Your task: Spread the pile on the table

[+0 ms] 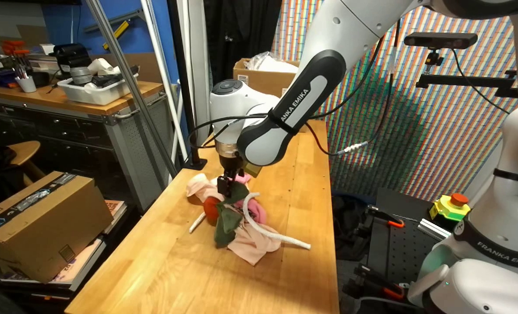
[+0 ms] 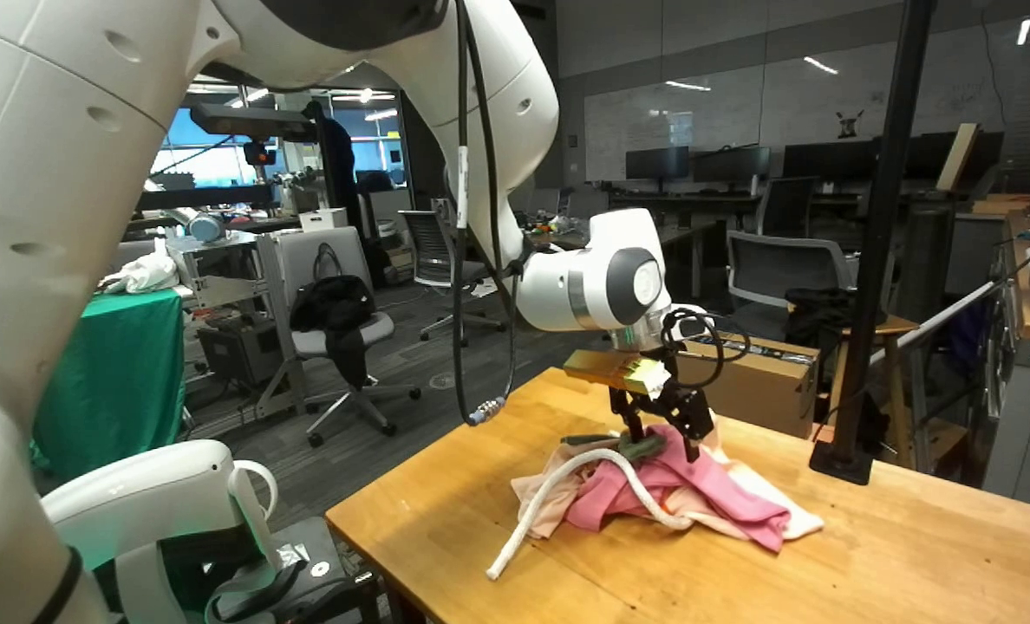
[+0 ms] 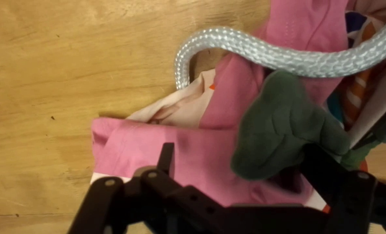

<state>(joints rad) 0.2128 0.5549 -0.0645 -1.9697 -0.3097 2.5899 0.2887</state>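
The pile lies on the pale-wood table (image 1: 294,279). It holds cream cloth (image 1: 250,244), pink cloth (image 2: 740,503), green pieces (image 1: 226,222), a red piece (image 1: 211,210) and a thick white cord (image 1: 276,235), whose end reaches onto bare wood. My gripper (image 2: 664,444) points down into the pile with its fingers apart. In the wrist view the gripper (image 3: 238,148) has one fingertip over the pink cloth (image 3: 196,152) and the other against a dark green piece (image 3: 277,130). The cord (image 3: 310,63) curves beyond them. Whether the fingertips touch the pink cloth, I cannot tell.
A black post (image 2: 840,464) stands on the table edge near the pile. A cardboard box (image 1: 259,76) stands at the table's far end. Another cardboard box (image 1: 49,226) sits lower, beside the table. A cluttered workbench (image 1: 141,93) stands beyond. Black cables hang from the arm.
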